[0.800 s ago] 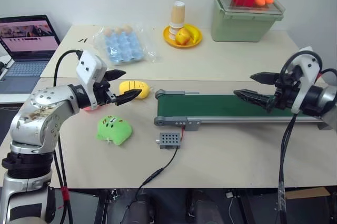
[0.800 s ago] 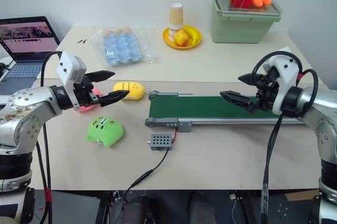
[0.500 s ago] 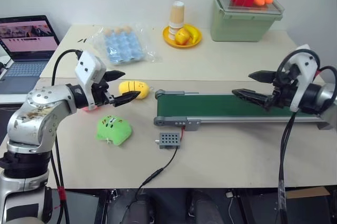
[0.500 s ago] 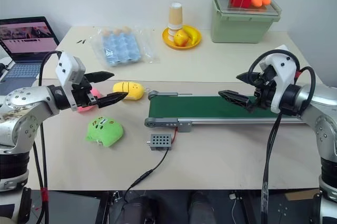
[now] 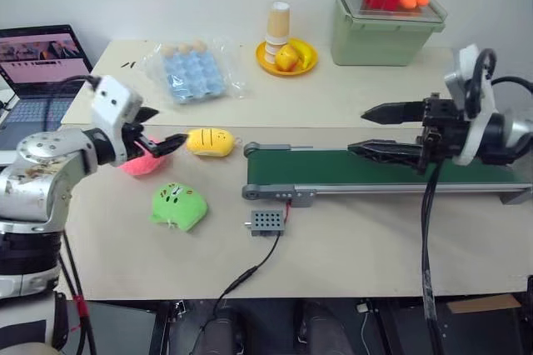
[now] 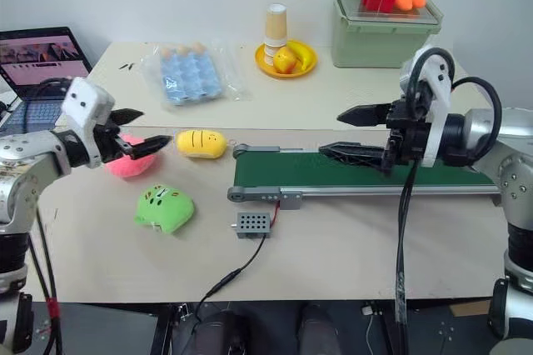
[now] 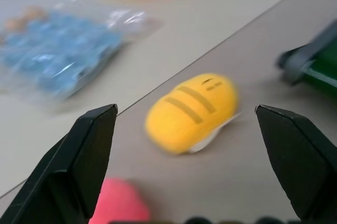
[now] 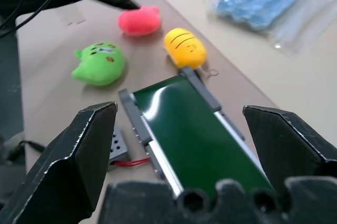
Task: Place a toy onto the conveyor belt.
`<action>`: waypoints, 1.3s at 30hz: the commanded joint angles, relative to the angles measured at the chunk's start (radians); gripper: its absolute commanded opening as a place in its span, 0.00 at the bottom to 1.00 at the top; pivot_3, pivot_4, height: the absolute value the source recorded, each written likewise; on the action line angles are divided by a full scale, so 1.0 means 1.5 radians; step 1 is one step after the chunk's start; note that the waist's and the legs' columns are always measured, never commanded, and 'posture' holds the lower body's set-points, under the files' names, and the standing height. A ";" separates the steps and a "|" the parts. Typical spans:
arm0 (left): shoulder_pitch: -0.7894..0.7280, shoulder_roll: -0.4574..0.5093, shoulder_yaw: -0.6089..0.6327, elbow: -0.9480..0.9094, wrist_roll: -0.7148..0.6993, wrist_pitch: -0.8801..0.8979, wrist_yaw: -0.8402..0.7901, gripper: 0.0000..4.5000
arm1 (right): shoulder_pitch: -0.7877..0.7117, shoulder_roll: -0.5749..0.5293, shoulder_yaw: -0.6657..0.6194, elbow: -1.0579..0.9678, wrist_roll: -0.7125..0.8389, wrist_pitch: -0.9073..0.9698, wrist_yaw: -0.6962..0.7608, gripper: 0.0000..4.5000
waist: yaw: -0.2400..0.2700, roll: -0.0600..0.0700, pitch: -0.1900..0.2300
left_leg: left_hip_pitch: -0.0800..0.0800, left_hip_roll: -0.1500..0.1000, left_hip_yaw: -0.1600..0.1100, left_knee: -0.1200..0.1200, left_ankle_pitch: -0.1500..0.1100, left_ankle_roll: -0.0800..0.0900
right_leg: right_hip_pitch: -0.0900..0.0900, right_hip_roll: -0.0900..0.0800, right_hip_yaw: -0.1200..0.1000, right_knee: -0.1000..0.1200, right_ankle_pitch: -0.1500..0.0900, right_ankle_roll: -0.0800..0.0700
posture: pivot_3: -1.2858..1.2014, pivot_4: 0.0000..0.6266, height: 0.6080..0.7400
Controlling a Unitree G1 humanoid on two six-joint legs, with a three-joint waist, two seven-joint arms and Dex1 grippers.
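The green toy [image 5: 179,206] is seen nearest, below the left gripper [image 5: 158,132] (spread wide, empty). A pink toy [image 5: 138,162] lies under its fingers, a yellow toy [image 5: 209,141] just ahead. The right gripper [image 5: 379,132], also agape and empty, is held over the belt [image 5: 333,167].

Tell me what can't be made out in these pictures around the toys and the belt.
- Round pink plush toy: head views, partly hidden by the open left hand.
- Long dark green conveyor belt: far end hidden behind the open right hand.
- Laptop screen: content too small.
- Yellow oval plush toy: left wrist view, blurred.
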 commanded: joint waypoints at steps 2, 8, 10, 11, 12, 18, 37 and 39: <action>-0.006 0.015 0.053 0.008 0.018 0.039 0.058 1.00 | -0.046 0.001 0.028 0.019 -0.015 -0.012 0.012 1.00 | 0.001 0.000 0.000 | 0.000 0.000 0.000 0.000 0.000 0.000 | 0.000 0.000 0.000 0.000 0.000 0.000 | 0.52 0.24 0.96; 0.001 0.011 0.048 0.026 0.021 0.093 0.084 1.00 | -0.052 -0.002 0.034 0.022 -0.025 -0.018 0.009 1.00 | 0.004 0.000 0.000 | -0.001 0.000 0.001 0.001 0.000 0.000 | 0.000 -0.001 -0.001 0.000 0.000 0.000 | 0.52 0.24 0.96; 0.006 0.008 0.038 0.039 0.030 0.099 0.091 1.00 | -0.045 -0.009 0.027 0.020 -0.028 -0.020 0.012 1.00 | 0.003 0.000 0.000 | -0.001 0.000 0.001 0.001 0.000 0.000 | 0.000 -0.001 -0.001 0.000 0.000 0.000 | 0.52 0.24 0.96; 0.002 0.002 0.034 0.052 0.032 0.103 0.096 1.00 | -0.041 -0.012 0.023 0.019 -0.030 -0.022 0.012 1.00 | 0.003 0.000 0.000 | -0.001 0.000 0.001 0.001 0.000 0.000 | 0.000 -0.001 -0.001 0.000 0.000 0.000 | 0.52 0.24 0.96; -0.002 -0.003 0.031 0.062 0.034 0.106 0.099 1.00 | -0.039 -0.013 0.020 0.019 -0.031 -0.023 0.013 1.00 | 0.003 0.000 0.000 | -0.001 0.000 0.001 0.001 0.000 0.000 | 0.000 -0.001 -0.001 0.000 0.000 0.000 | 0.52 0.24 0.96; -0.073 -0.079 -0.001 0.208 0.060 0.058 0.123 1.00 | -0.025 -0.019 0.002 0.011 -0.035 -0.032 0.005 1.00 | 0.004 -0.001 0.000 | -0.002 -0.001 0.004 0.003 0.000 0.000 | 0.000 -0.001 -0.002 0.000 0.000 0.000 | 0.52 0.24 0.96; -0.194 -0.140 -0.007 0.447 0.097 0.024 0.149 0.27 | 0.018 -0.058 -0.054 -0.031 -0.029 -0.024 -0.038 1.00 | 0.004 -0.001 -0.001 | -0.002 -0.001 0.004 0.003 0.000 0.000 | 0.000 -0.001 -0.003 0.001 0.000 0.000 | 0.52 0.24 0.96; -0.205 -0.143 0.012 0.432 0.084 0.045 0.159 0.27 | 0.019 -0.061 -0.053 -0.028 -0.031 -0.027 -0.036 1.00 | 0.004 -0.001 -0.001 | -0.002 -0.001 0.004 0.003 0.000 0.000 | 0.000 -0.001 -0.003 0.001 0.000 0.000 | 0.52 0.24 0.96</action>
